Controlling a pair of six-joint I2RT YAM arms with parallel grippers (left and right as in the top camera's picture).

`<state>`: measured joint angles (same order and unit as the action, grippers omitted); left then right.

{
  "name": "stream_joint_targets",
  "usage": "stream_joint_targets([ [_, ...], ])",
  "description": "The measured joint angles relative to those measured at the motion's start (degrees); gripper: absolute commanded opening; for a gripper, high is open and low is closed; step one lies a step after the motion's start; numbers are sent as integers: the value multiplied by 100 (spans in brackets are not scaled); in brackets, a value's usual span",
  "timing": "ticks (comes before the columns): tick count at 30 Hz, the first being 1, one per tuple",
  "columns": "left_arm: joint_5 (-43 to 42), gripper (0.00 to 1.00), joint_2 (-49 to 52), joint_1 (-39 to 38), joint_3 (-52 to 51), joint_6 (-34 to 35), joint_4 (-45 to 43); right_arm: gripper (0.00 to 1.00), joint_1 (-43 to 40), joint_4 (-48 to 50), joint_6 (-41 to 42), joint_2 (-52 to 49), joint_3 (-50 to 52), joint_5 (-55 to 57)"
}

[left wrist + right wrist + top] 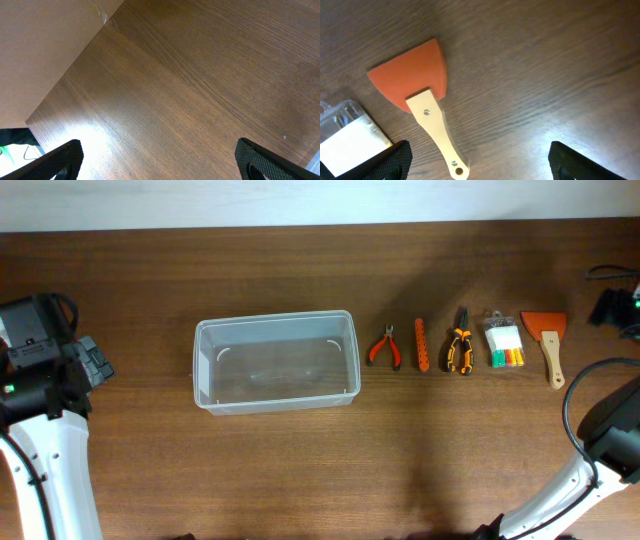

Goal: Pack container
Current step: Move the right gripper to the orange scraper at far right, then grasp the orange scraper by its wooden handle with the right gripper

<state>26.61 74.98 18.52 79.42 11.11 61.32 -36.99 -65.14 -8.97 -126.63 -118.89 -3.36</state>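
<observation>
The clear plastic container stands empty at the table's middle. To its right lie, in a row, small orange-handled cutters, an orange bit holder, orange-and-black pliers, a clear packet with coloured pieces and an orange scraper with a wooden handle. My left gripper is open over bare wood at the far left. My right gripper is open above the scraper, whose handle end lies between the fingers; the packet is at the left finger.
The left arm sits at the left edge and the right arm at the lower right. Black cables lie at the far right. The table's far edge meets a pale wall.
</observation>
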Motion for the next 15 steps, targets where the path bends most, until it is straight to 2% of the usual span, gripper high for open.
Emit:
stream_joint_targets([
  [8, 0, 99, 0, 0, 0, 0, 0, 85, 168, -2, -402, -457, 0, -90],
  [11, 0, 99, 0, 0, 0, 0, 0, 92, 334, 39, -621, -579, 9, -90],
  [15, 0, 99, 0, 0, 0, 0, 0, 92, 610, 87, -844, -673, 9, -109],
])
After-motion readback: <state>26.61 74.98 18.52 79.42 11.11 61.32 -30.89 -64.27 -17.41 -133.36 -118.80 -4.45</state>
